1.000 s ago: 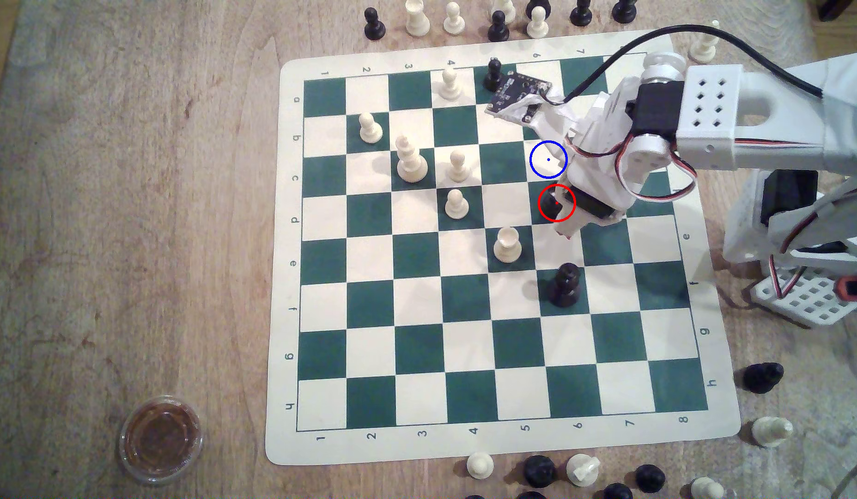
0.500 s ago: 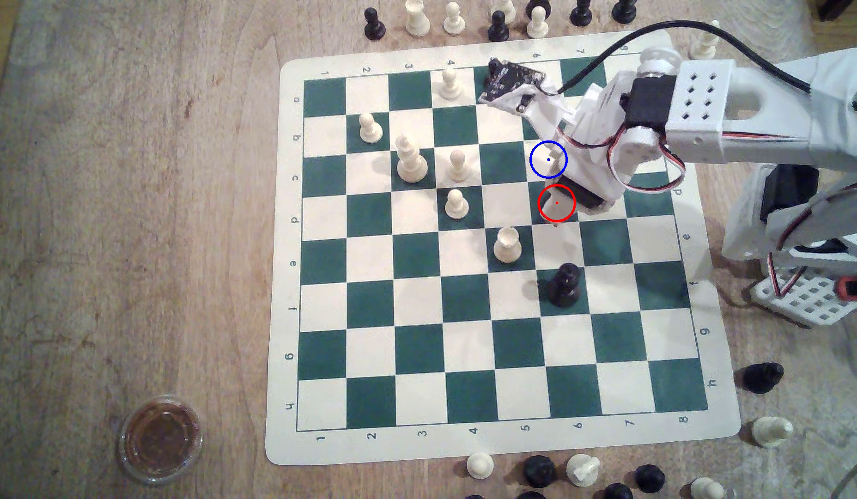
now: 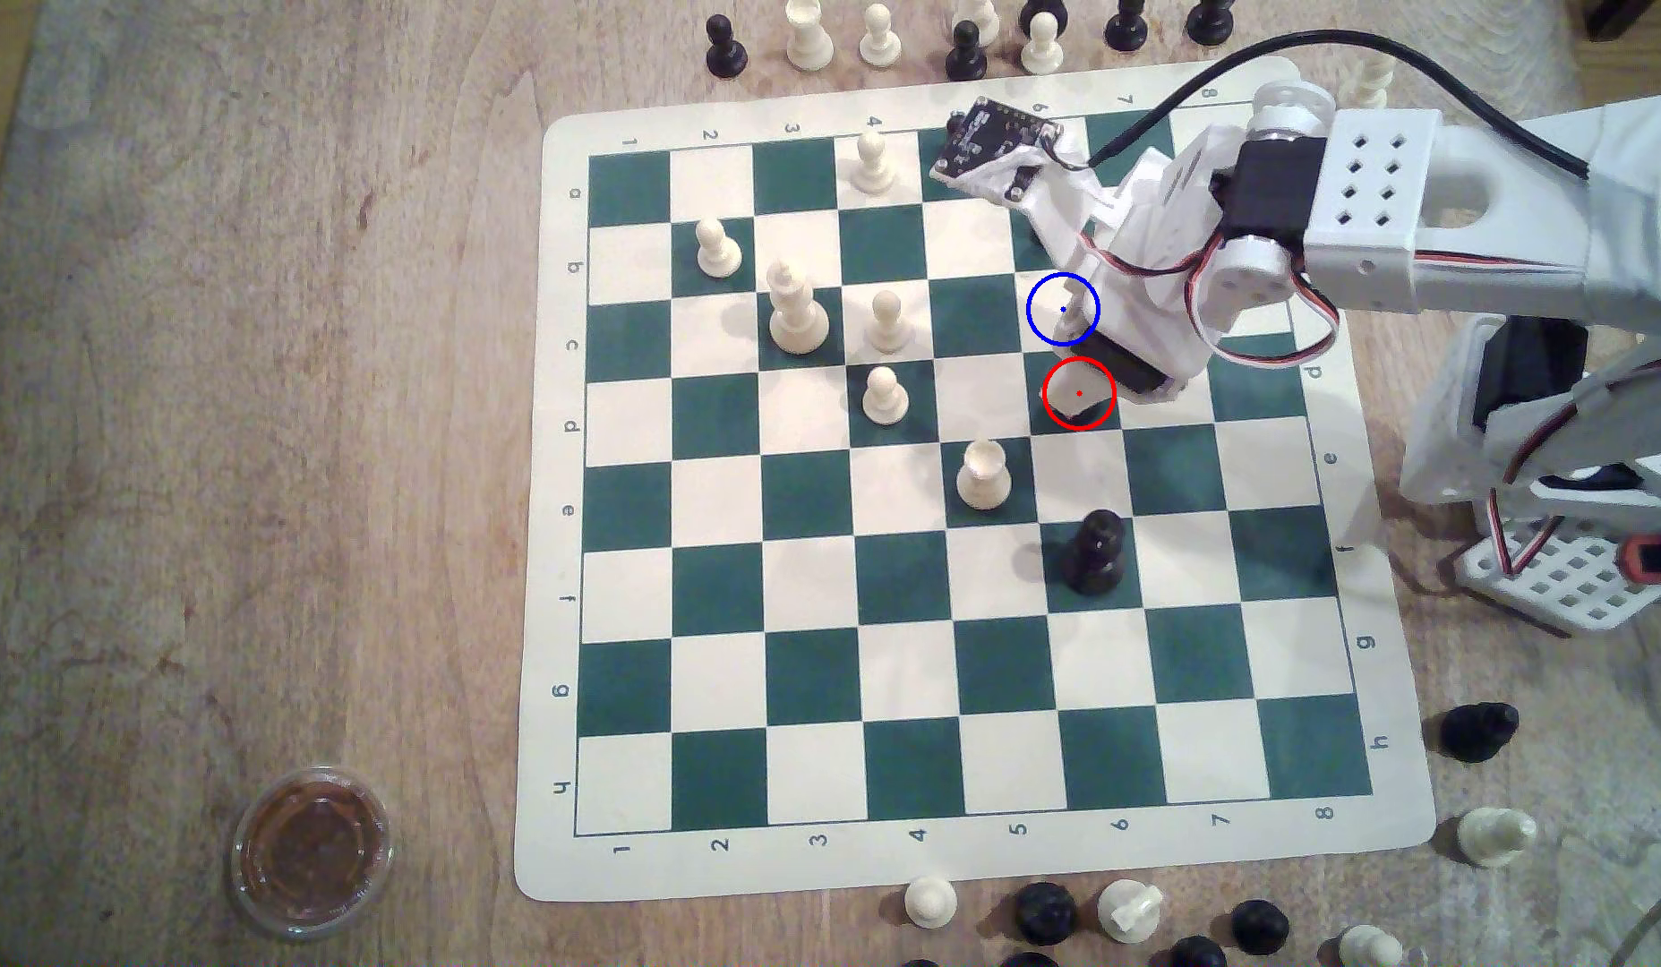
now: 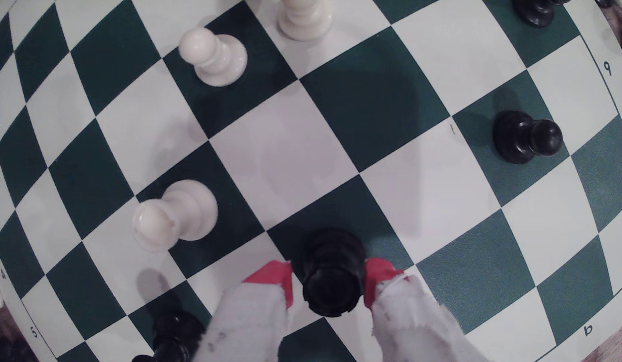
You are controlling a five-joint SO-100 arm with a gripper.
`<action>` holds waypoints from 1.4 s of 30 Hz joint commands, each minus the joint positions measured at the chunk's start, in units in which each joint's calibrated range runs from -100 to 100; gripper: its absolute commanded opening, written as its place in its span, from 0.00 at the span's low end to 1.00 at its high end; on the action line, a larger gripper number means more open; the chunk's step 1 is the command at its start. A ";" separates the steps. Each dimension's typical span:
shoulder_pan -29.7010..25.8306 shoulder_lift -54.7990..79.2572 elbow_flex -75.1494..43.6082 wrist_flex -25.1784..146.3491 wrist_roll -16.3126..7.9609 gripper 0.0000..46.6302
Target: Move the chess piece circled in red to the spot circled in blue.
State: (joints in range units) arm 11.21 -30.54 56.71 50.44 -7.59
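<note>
Now the arm's red-tipped white hand point(image 4: 328, 287) is closing around the glossy black stout chess piece point(image 4: 330, 275), still standing on the board's green square, near its middle; next, likely, carry it to the adjoining blue-circled cream square point(image 3: 1050, 311) and lower gently.

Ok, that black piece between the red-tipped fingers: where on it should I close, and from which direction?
Close on the chess piece at its upper body, just under the flat top, coming straight down from above. It stands upright, tapering from a wide round base, so the narrow part suits the gripper. The fingers already flank it on opposite sides; I can't tell whether they touch it.
</note>
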 commanded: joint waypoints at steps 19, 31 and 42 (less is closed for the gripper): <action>0.64 -10.89 -8.21 11.81 0.29 0.07; 8.31 -3.84 -15.37 10.50 2.88 0.07; 8.77 3.80 -11.02 1.00 3.17 0.07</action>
State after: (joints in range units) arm 20.72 -27.19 46.32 54.02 -4.13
